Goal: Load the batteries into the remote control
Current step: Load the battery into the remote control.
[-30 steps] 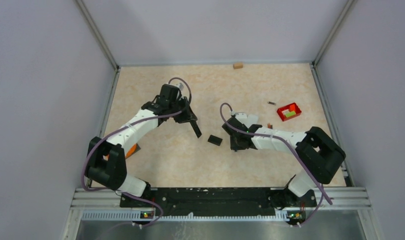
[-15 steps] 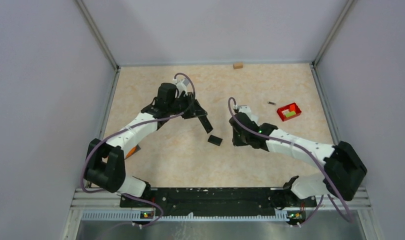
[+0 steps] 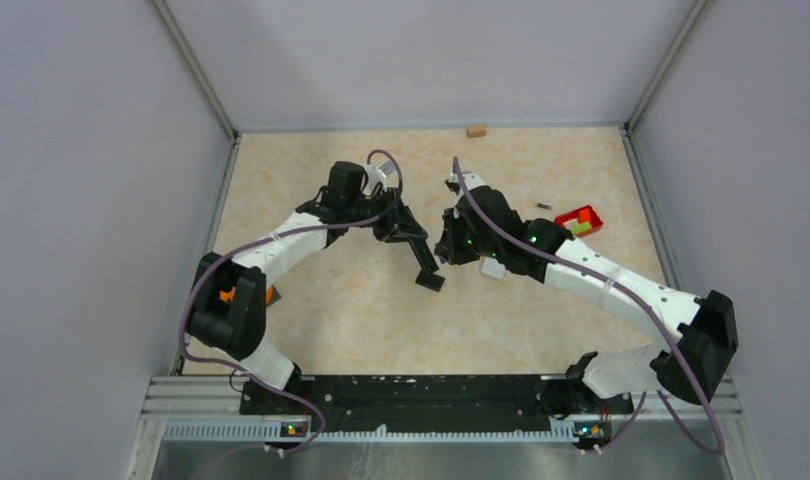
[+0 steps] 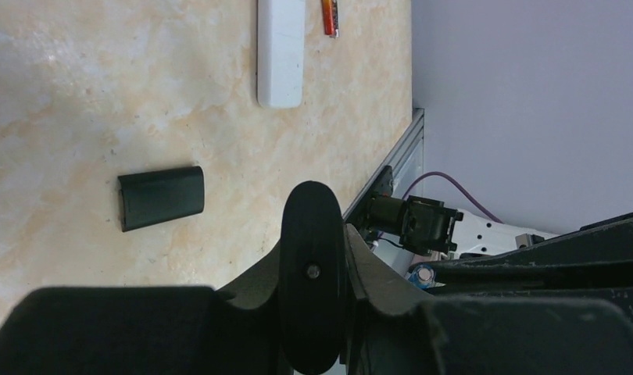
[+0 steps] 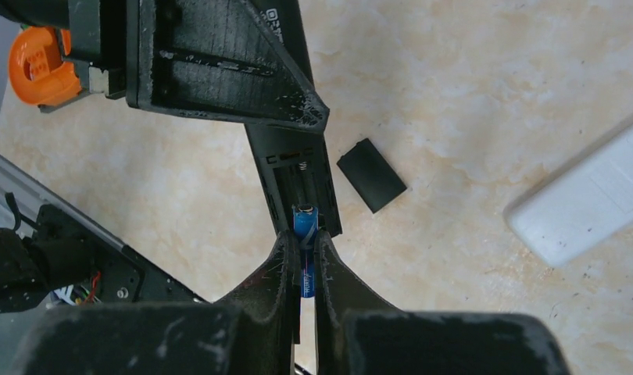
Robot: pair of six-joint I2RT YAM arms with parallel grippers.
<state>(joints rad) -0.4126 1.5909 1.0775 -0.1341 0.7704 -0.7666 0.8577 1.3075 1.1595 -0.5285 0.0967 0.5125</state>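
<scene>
Right fingers [image 5: 282, 266]: closed tight on a small blue cylindrical battery [image 5: 305, 242], one finger on each side; low centre of the right wrist view.
Blue battery: upright in the frame, its upper end over the open compartment of the remote; whether it is seated there cannot be told.
Left fingers [image 4: 362, 269]: shut on the long black plastic remote control [image 5: 298, 183], which shows end-on between them in the left wrist view.
Black remote control: held off the tabletop, slanting down toward frame centre in the top view [image 3: 422, 258]; back cover off, a spring visible inside the bay.
Black rectangular battery cover [image 5: 370, 174]: flat on the tabletop, just beside the remote's free end; mid left in the left wrist view [image 4: 161, 197].
White slim remote [image 5: 587, 199]: flat on the tabletop, right edge of the right wrist view, apart from the cover.
Red-and-yellow thin battery [image 4: 329, 16]: lying just beside the white remote, top edge of the left wrist view.
Small dark cylinder [image 3: 543, 207]: on the tabletop near the tray, upper right of centre.
Small red tray [image 3: 587, 214]: upper right of the top view, yellow-green blocks inside.
Small tan block [image 3: 475, 130]: at the far edge.
Beige marbled tabletop [image 3: 321, 310]: carries all loose items.
</scene>
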